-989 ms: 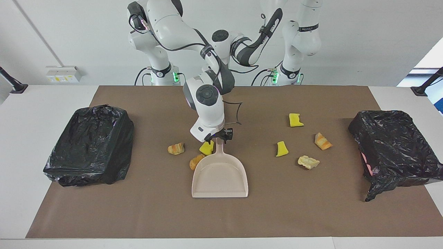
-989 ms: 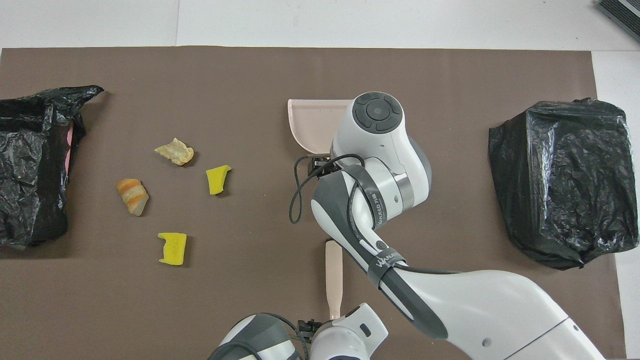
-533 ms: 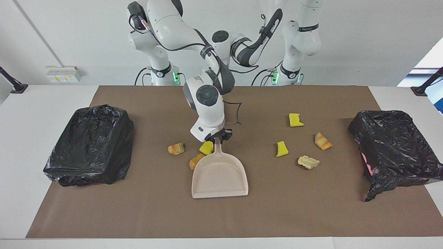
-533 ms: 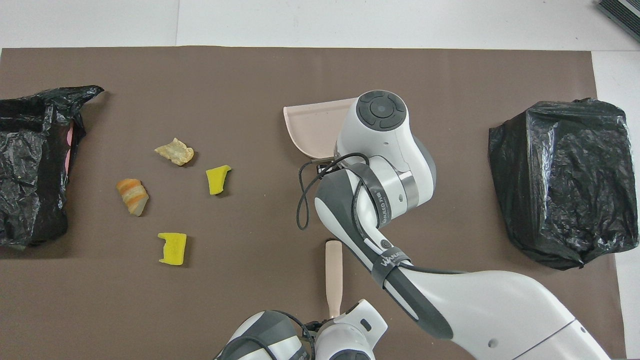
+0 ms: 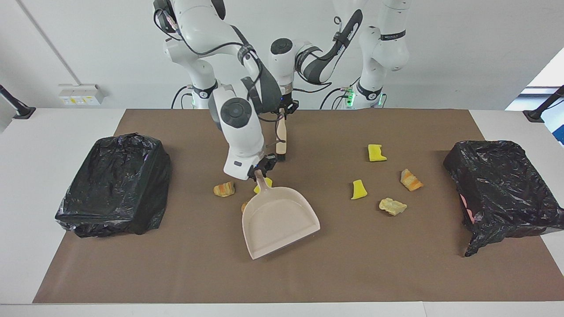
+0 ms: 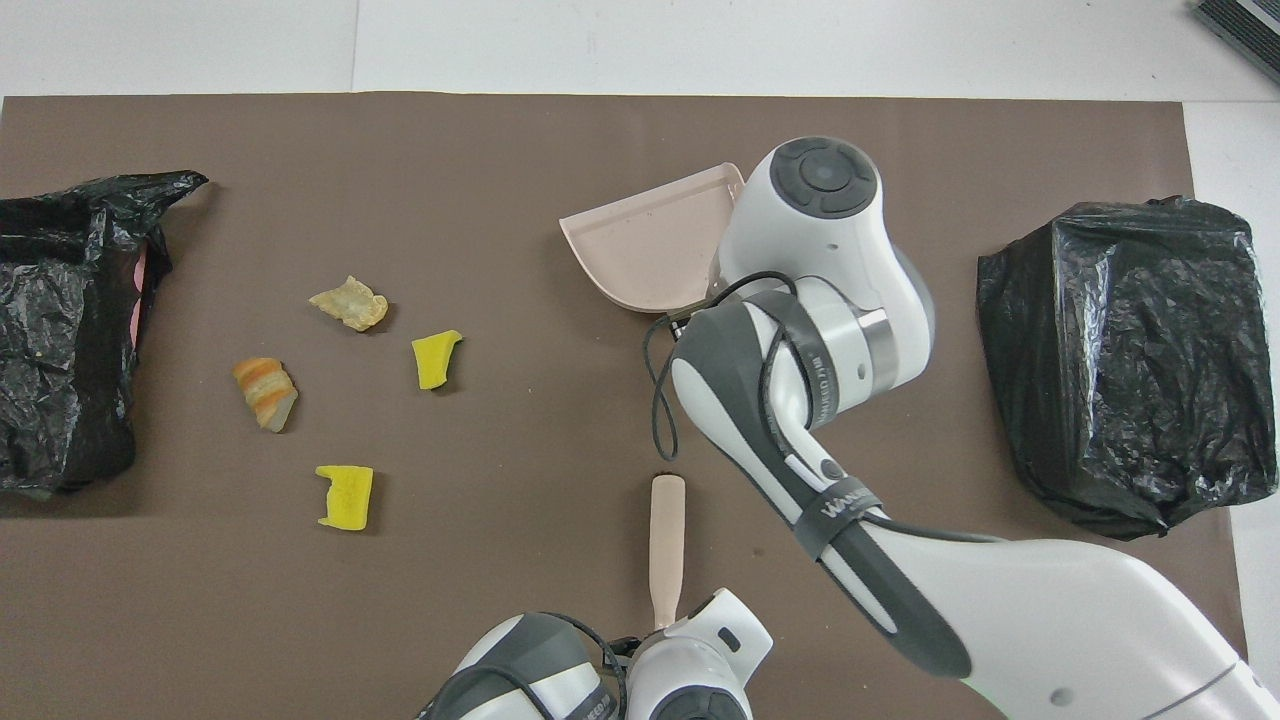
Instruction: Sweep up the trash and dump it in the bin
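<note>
Black crinkled film-lined bin (image 5: 113, 185) at the right arm's end of the counter (image 5: 282, 273). Beside the dustpan (image 5: 278, 220), rigid beige plastic, tilted: trash lumps, bread-like (image 5: 224, 189) and yellow spongy (image 5: 263, 185); right tool (image 5: 261, 169) pinching its handle. Left tool (image 5: 282, 110) pinching a beige brush handle (image 5: 280, 140), nearer the robots than the dustpan. Four more lumps (image 5: 358, 189) toward the second bin (image 5: 502, 189). Advice: set the pan lip flat before sweeping.

Brown paper mat (image 5: 176, 273) over white table (image 5: 39, 145).
Off the mat: white wall socket box (image 5: 79, 93), black clamp bases (image 5: 20, 112) at both table ends.
</note>
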